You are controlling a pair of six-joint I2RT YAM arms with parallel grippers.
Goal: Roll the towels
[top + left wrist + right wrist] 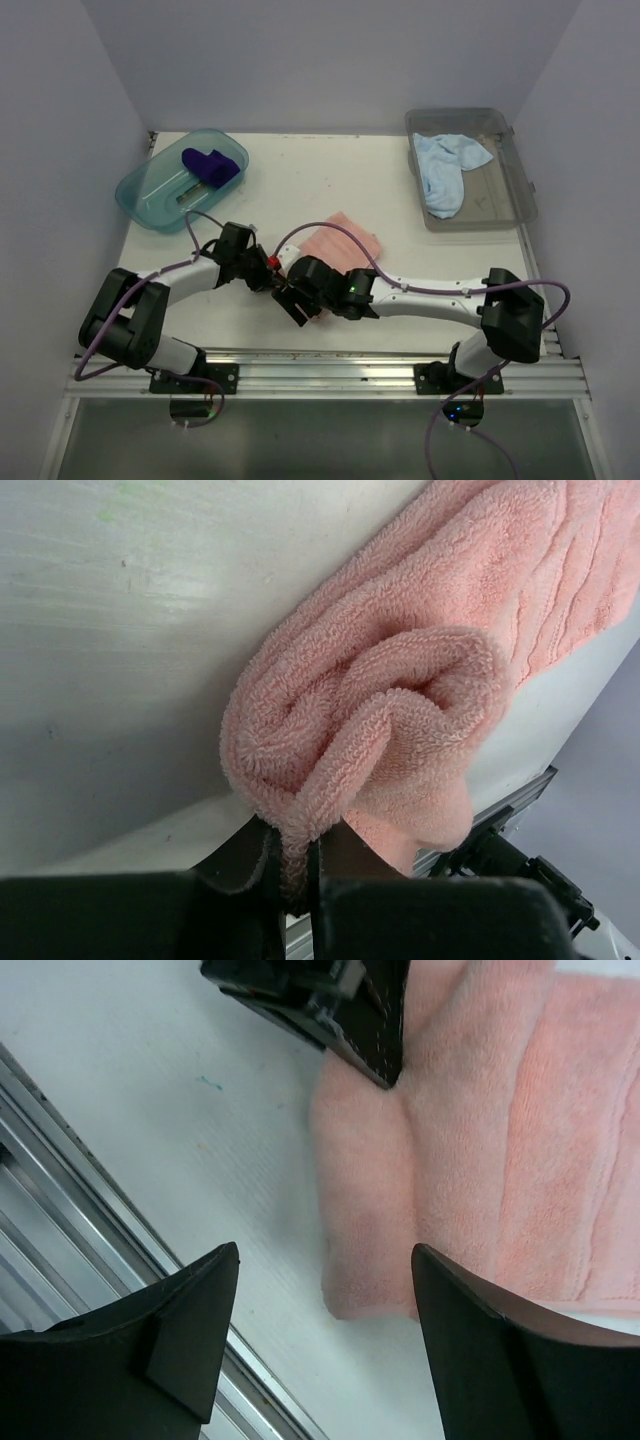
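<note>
The salmon pink towel (345, 237) lies near the middle of the table, its near end rolled into a loose coil (400, 690). My left gripper (290, 845) is shut on the coil's outer fold, pinching terry cloth between its fingers (263, 273). My right gripper (325, 1250) stands open just over the roll's other end (370, 1260), touching nothing; it sits right next to the left one (294, 300). The left gripper's dark fingers (350, 1020) press on the roll in the right wrist view. The dark purple towel (210, 166) lies bunched in the teal tub. The light blue towel (445, 168) is crumpled in the grey bin.
The teal tub (150, 200) stands at the back left and the clear grey bin (500, 200) at the back right. A metal rail (90, 1170) (330, 358) runs along the table's near edge, close under both grippers.
</note>
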